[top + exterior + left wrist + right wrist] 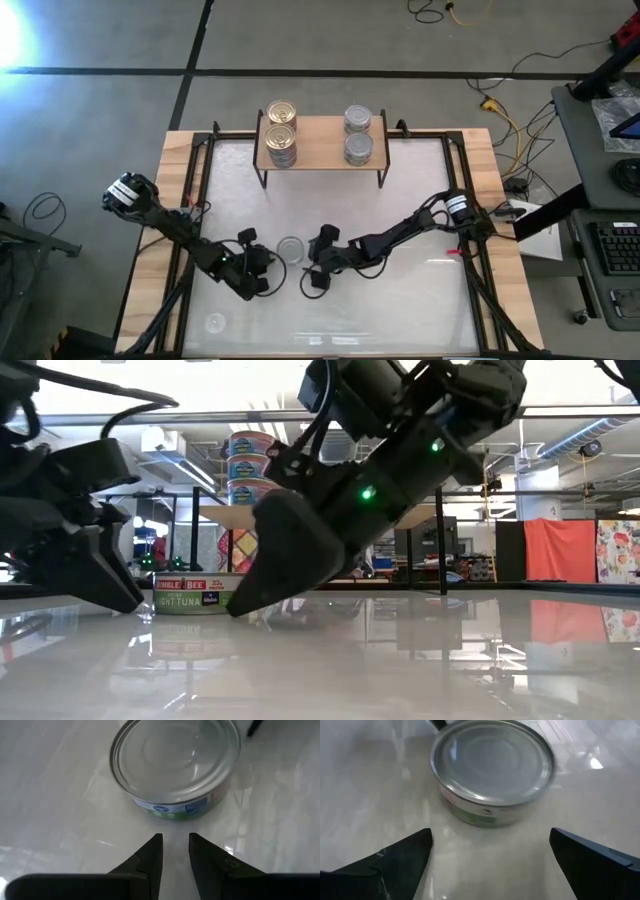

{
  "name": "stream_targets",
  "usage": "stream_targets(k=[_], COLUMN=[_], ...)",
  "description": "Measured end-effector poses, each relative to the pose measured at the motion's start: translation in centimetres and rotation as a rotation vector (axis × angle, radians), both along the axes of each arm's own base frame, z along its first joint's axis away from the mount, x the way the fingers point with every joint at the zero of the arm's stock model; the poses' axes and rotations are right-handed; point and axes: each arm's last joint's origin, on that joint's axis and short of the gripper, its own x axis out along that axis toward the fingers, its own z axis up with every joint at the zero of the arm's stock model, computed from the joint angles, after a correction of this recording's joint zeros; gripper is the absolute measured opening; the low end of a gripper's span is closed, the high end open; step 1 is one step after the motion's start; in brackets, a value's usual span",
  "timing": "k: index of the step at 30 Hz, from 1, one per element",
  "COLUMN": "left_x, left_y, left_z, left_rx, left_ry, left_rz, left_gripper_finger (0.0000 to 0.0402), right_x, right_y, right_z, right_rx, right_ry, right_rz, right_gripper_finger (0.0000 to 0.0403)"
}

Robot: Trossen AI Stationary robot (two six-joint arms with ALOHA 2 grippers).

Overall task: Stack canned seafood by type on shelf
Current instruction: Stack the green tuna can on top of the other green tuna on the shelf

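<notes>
Shelf (322, 143) at table's (400, 300) 12 o'clock edge: four tin stacks on it, two (281, 132) toward 9, other (358, 135) two toward 3. Lone tin (290, 249) on table centre, left end effector (262, 268) at its 8, right end effector (318, 265) at its 4.

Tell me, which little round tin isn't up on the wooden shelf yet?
The silver-lidded tuna tin on the white table, between both grippers. The gold-lidded tins and other silver-lidded tins sit stacked on the wooden shelf.
</notes>
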Motion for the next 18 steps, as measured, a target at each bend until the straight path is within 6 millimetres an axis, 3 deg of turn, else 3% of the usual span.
stream_targets(k=[18], left_x=[0.3], left_y=[4.0], left_z=[1.1], left_rx=[0.068], left_ry=[0.134], left_rz=[-0.058], left_gripper_finger=[0.0080], right_x=[1.4], right_y=[0.0], right_z=[-2.9], right_rx=[-0.021], right_ry=[-0.180], right_rz=[-0.016], right_gripper_finger=[0.0400])
